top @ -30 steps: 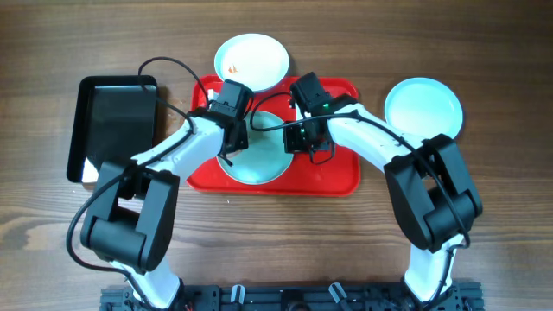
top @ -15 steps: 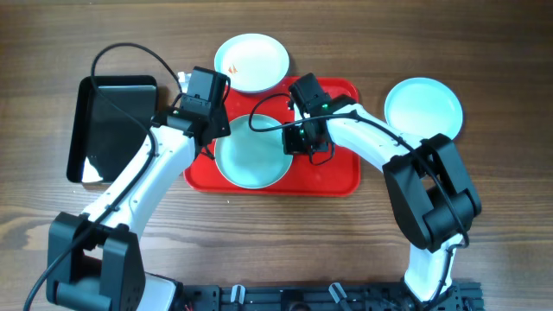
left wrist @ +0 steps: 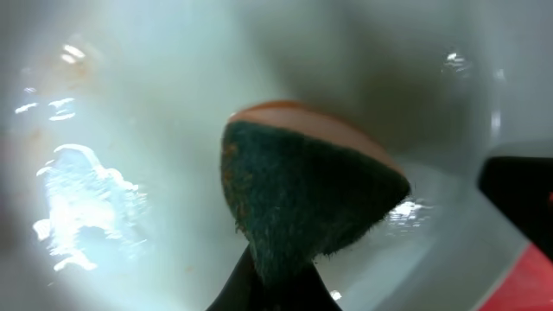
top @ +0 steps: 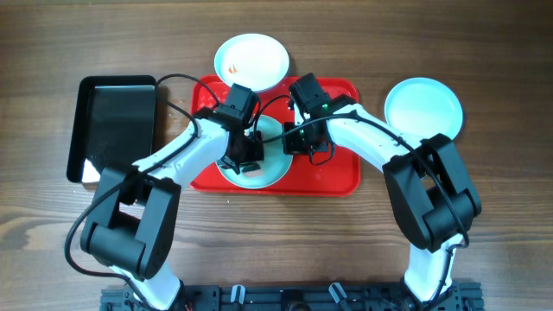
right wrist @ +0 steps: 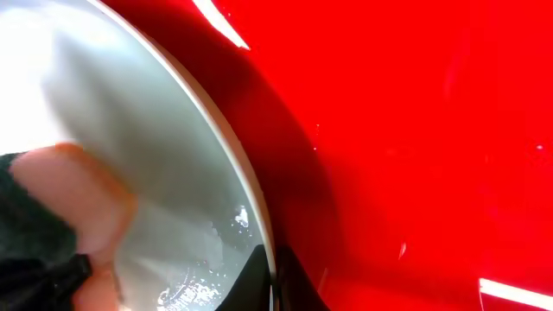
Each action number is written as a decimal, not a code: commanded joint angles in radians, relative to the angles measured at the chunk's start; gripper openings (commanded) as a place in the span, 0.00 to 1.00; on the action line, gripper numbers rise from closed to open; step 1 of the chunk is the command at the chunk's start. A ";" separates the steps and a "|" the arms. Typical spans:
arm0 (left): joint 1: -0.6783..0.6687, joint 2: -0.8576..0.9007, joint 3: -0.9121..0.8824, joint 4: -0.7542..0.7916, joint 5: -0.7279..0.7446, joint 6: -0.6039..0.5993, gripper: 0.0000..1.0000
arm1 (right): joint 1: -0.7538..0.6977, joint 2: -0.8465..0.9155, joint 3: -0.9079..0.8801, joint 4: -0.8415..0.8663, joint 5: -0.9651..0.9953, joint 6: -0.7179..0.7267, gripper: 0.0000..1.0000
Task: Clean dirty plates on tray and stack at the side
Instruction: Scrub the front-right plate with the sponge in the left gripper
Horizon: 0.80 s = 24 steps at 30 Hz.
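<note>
**Central plate** (top: 271,169): a pale blue-white shallow plate lying flat in the red tray (top: 339,169), towards the tray's left half. Both arms meet above it. The left wrist view shows its inner surface wet, with bright glints and a patch of droplets or foam at one side.

**Left gripper** (top: 245,159): the fingers are drawn tight on a sponge (left wrist: 302,199). The sponge has a dark green scouring face with orange-pink foam behind it. It is pressed against the inside of the central plate.

**Right gripper** (right wrist: 275,276): the dark fingertips are closed to a narrow pinch on the central plate's rim, on the side facing the bare red floor of the tray. The sponge shows at the far side of the plate in the right wrist view.

**Smeared plate** (top: 251,60): a plate of the same kind at the tray's far edge, marked with small orange-red smears left of its centre. It rests partly on the tray's rim.

**Third plate** (top: 423,107): a plate lying on the wooden table (top: 492,225) to the right of the tray, apart from it, with no smears visible.

**Black tray** (top: 121,121): a smaller, glossy tray on the table to the left of the red tray.
</note>
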<state>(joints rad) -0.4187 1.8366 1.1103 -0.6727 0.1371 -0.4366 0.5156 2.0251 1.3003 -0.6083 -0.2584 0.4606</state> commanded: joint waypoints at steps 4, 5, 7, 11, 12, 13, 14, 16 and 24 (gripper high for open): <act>-0.002 0.037 -0.003 0.003 -0.218 -0.012 0.04 | -0.010 0.055 -0.046 -0.024 0.110 0.010 0.04; -0.002 0.051 -0.011 0.014 -0.217 -0.013 0.04 | -0.010 0.055 -0.046 -0.024 0.110 0.010 0.04; -0.002 0.071 -0.039 0.035 -0.218 -0.013 0.04 | -0.010 0.055 -0.046 -0.024 0.110 0.010 0.04; 0.015 0.079 -0.072 0.049 -0.431 -0.013 0.04 | -0.010 0.055 -0.046 -0.024 0.110 0.009 0.04; 0.023 0.079 -0.072 0.047 -0.476 -0.013 0.04 | -0.010 0.055 -0.046 -0.025 0.110 0.010 0.04; 0.039 0.079 -0.072 0.043 -0.525 -0.013 0.04 | -0.010 0.055 -0.046 -0.025 0.110 0.010 0.04; 0.061 0.079 -0.071 0.043 -0.573 -0.013 0.04 | -0.010 0.055 -0.046 -0.025 0.110 0.010 0.04; 0.087 0.078 -0.071 0.043 -0.632 -0.013 0.04 | -0.010 0.055 -0.046 -0.025 0.110 0.009 0.04; 0.101 0.000 -0.013 0.051 -0.739 -0.017 0.04 | -0.010 0.055 -0.046 -0.025 0.114 0.010 0.04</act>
<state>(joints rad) -0.3836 1.8606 1.0897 -0.6060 -0.3664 -0.4362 0.5343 2.0312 1.3003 -0.5808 -0.2890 0.4828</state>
